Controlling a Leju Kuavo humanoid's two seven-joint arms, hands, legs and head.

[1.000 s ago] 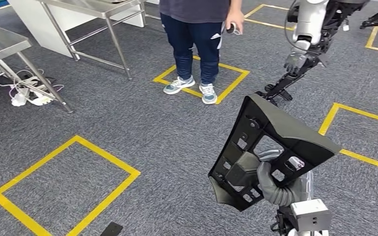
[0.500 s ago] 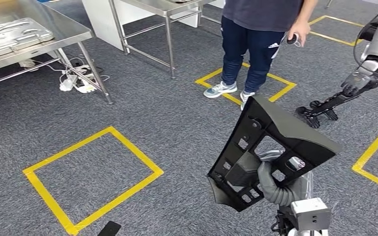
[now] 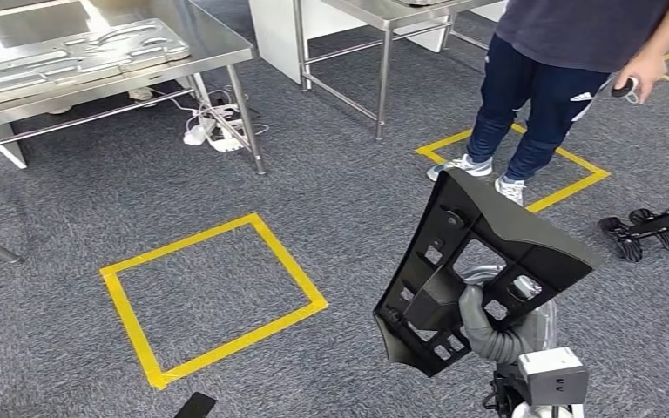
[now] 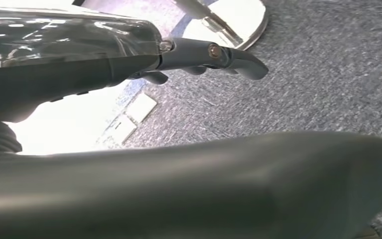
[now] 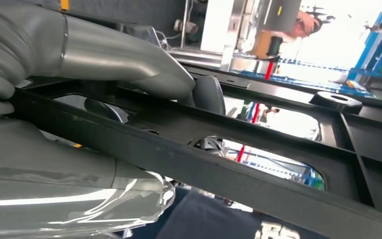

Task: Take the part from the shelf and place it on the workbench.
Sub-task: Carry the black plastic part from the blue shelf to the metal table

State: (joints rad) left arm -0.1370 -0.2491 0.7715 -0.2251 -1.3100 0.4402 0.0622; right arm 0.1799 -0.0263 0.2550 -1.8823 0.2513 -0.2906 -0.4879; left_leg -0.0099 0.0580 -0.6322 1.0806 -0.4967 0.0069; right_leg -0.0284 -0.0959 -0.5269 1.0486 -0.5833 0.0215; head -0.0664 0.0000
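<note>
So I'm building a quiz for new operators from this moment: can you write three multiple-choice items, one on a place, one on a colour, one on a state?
1. Where is the black part?
A. on the steel table
B. in the right hand
C. on the carpet

2. What colour is the floor tape square?
A. yellow
B. red
C. white

3. What is the right hand doing?
A. hanging open
B. resting on the table
C. gripping the part

Key: 1 B, the part is held up in front of the robot; 2 A, the tape outline is yellow on grey carpet; 3 C, the grey fingers wrap the part's frame.
</note>
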